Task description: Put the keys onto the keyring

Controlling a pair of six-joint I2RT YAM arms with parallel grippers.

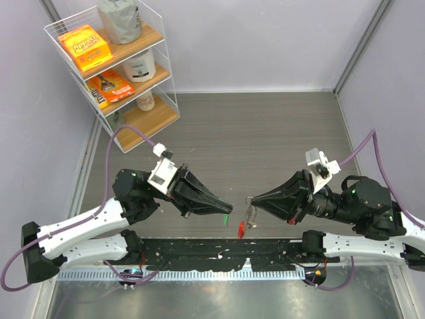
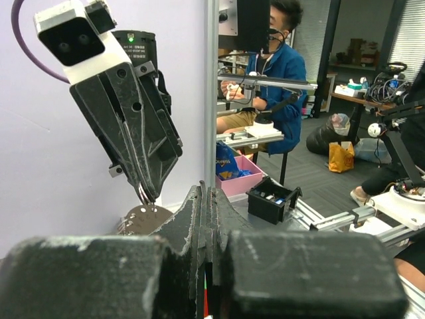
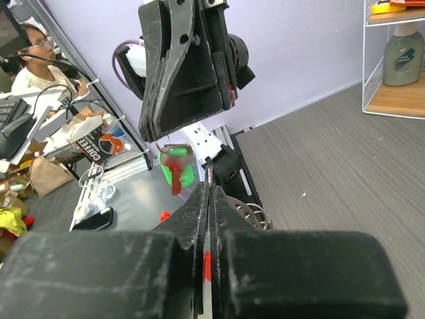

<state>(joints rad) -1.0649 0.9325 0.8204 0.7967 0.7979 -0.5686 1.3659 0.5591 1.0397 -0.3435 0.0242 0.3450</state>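
Had the left gripper (image 1: pixel 229 211) shut tight on the green key (image 1: pixel 226 218), green head poking out at 6 o'clock under the tips. Had the right gripper (image 1: pixel 250 199) clamped on the keyring (image 1: pixel 250 214) just at 3 o'clock of that key, silvery chain hanging down, red loop (image 1: pixel 240 230) lowest at 6 o'clock.

**Free room:** tabletop (image 1: pixel 265 126), centre and far side, lay open from wall to wall beyond both arms.

**Obstacle, far left corner:** wire shelf rack (image 1: pixel 154 121), three tiers, stocked with boxes and bottles, stood against the left wall.

**Obstacle, near centre:** left end effector (image 1: pixel 229 210) and right end effector (image 1: pixel 250 199) faced tip to tip with a narrow gap between. The keyring (image 1: pixel 247 220) hung from the right tip beside that gap, and the green key (image 1: pixel 227 216) sat at the left tip.

**Obstacle, near edge:** black rail (image 1: pixel 219 251) ran across between the arm bases.

**Obstacle, outer sides:** purple cables (image 1: pixel 130 131) looped above each arm.
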